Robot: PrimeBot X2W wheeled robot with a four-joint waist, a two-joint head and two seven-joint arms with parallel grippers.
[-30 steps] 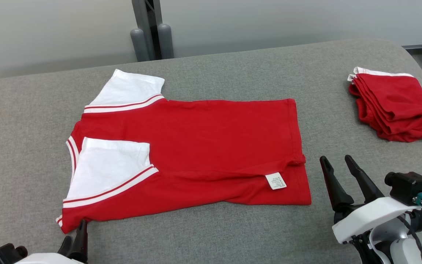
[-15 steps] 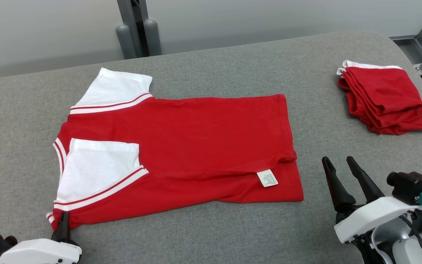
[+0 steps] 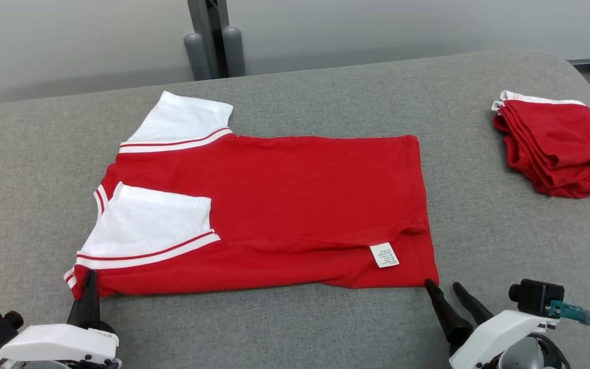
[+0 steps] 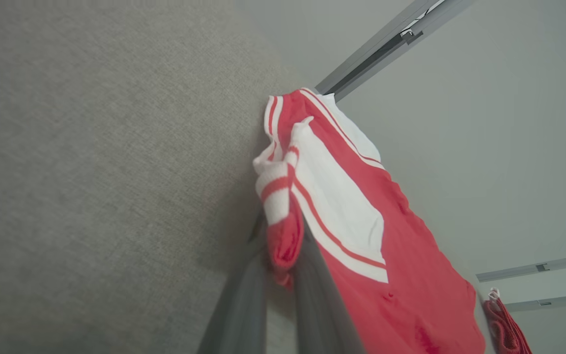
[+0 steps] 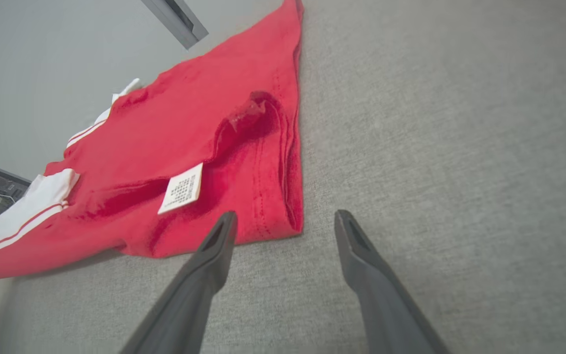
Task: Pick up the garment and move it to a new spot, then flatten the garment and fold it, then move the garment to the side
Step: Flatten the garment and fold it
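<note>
**Left wrist view: the left gripper (image 4: 283, 236) was closed on a corner of the garment (image 4: 361, 236)**

In this view the two dark fingers stood close together, with a small bunch of red cloth and its red-and-white striped edge pinched between them. In the head view the same gripper (image 3: 90, 282) was at the lower left. Its fingers were pressed into one dark point at the near left corner of the garment (image 3: 295, 195), just below the white sleeve (image 3: 151, 223) that lay folded over the red body.

The right gripper (image 5: 285, 216) had its jaws wide apart and held nothing. In the right wrist view one fingertip was at the near hem corner and the other was over the bare grey table (image 5: 460, 147). I could not tell whether the first one touched the cloth. A small white label (image 5: 182, 189) lay on the red cloth just beside that corner.

The garment lay spread flat across the middle of the table (image 3: 300, 328), sleeves to the left and hem to the right. A pile of folded red garments (image 3: 556, 148) rested well apart at the far right. A grey post (image 3: 213, 41) stood behind the table.
</note>
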